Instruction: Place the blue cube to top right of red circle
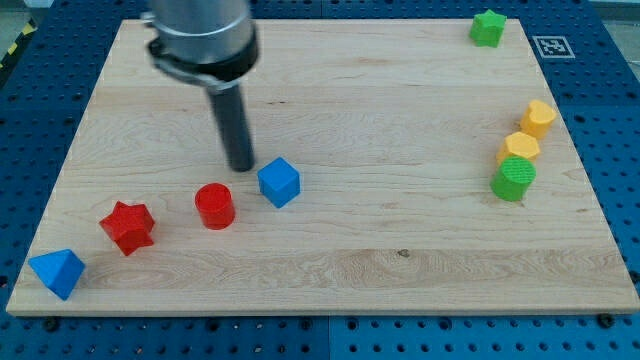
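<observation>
The blue cube (279,182) sits on the wooden board, just right of and slightly above the red circle (214,206), a short red cylinder. A small gap separates them. My tip (241,165) is down on the board just left of the blue cube's upper corner and above the red circle, close to both; I cannot tell if it touches the cube. The dark rod rises from the tip to the grey arm body at the view's top left.
A red star block (128,226) and a blue triangular block (57,272) lie at the lower left. At the right are two yellow blocks (537,118) (519,148) and a green round block (513,179). A green star block (488,27) sits at the top right.
</observation>
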{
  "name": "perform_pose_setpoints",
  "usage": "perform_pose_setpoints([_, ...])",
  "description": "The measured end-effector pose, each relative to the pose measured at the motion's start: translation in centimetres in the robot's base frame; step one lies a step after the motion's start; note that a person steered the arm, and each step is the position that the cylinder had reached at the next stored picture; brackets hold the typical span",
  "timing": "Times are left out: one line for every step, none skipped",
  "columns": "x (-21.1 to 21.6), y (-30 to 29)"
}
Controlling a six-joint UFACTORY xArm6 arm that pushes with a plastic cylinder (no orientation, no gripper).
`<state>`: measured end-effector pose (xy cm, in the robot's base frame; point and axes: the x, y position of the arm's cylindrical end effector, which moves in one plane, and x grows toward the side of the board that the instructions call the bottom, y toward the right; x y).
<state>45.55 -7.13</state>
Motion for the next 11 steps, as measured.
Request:
perform_pose_setpoints([0.0, 9.2])
perform_pose_setpoints([0.2, 18.2])
perform_pose_setpoints([2.9, 20.6])
perform_pose_setpoints([4.5, 20.2])
perform_pose_setpoints([6.5, 16.4])
perform_pose_setpoints([7.7, 9.9])
perform_pose_setpoints([7.5, 9.3])
perform_pose_setpoints([6.7, 7.9])
perform_pose_setpoints([6.6, 6.4])
perform_pose_setpoints([6.5, 4.8])
perform_pose_setpoints([6.3, 4.7])
